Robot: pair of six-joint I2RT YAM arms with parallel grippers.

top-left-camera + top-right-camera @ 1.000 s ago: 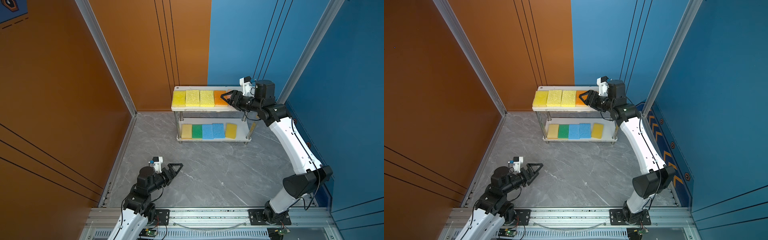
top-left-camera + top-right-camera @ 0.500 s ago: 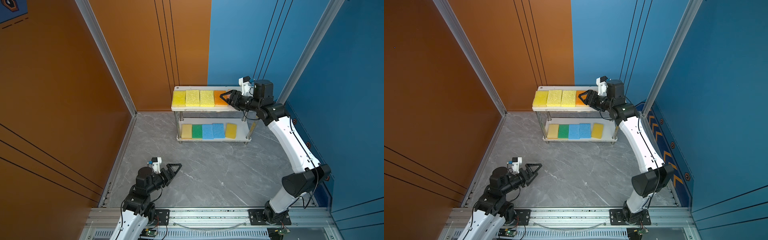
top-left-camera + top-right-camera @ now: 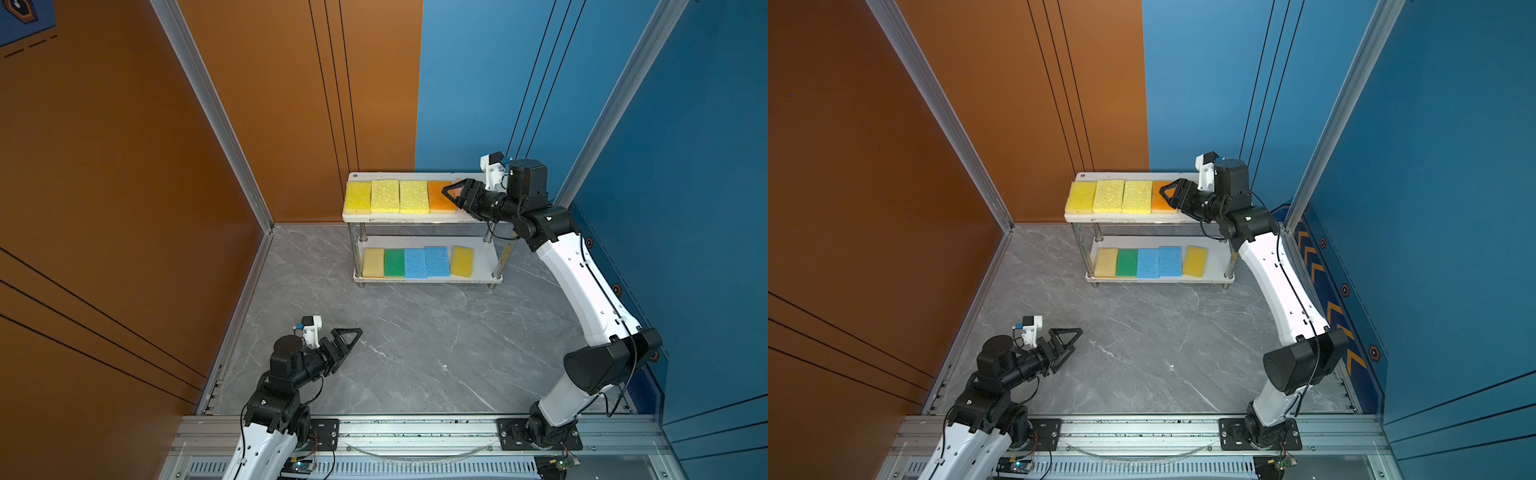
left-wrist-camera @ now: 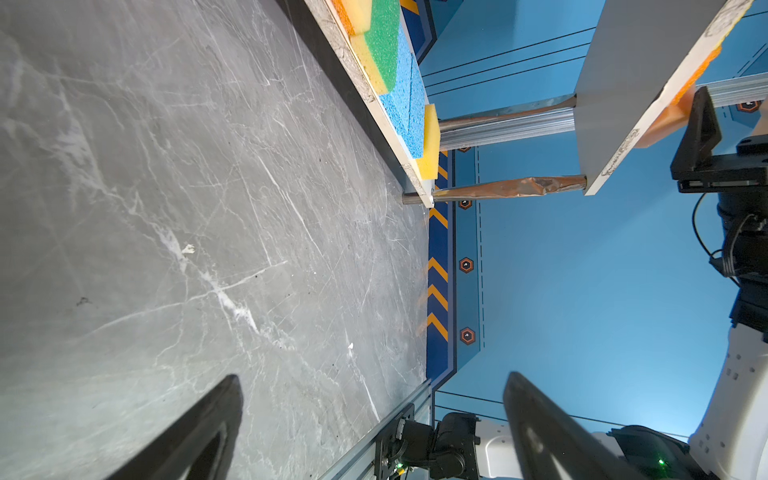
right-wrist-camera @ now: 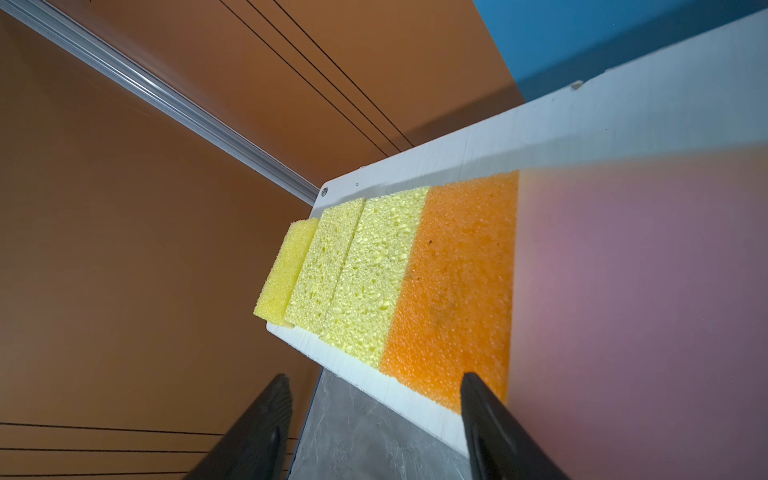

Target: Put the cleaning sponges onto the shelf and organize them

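Open and bare across the grey bench (image 3: 415, 345) in front of the shelf (image 3: 428, 279), apart from the left pincer (image 3: 353, 336), spread wide, low near the front left corner. Crowded on the upper board (image 3: 415, 216): yellow sponges (image 3: 385, 196) and orange sponge (image 3: 440, 197) touching in a row, right pincer (image 3: 449, 198) parted over the right end. Cramped between the boards, with the lower row of sponges (image 3: 415, 262) and metal posts (image 3: 362, 232). Walled in left, back and right.

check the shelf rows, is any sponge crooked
Yes: on the lower board the right-end yellow sponge lies tilted, off the row's line, and the blue sponge beside it sits further back than the rest.
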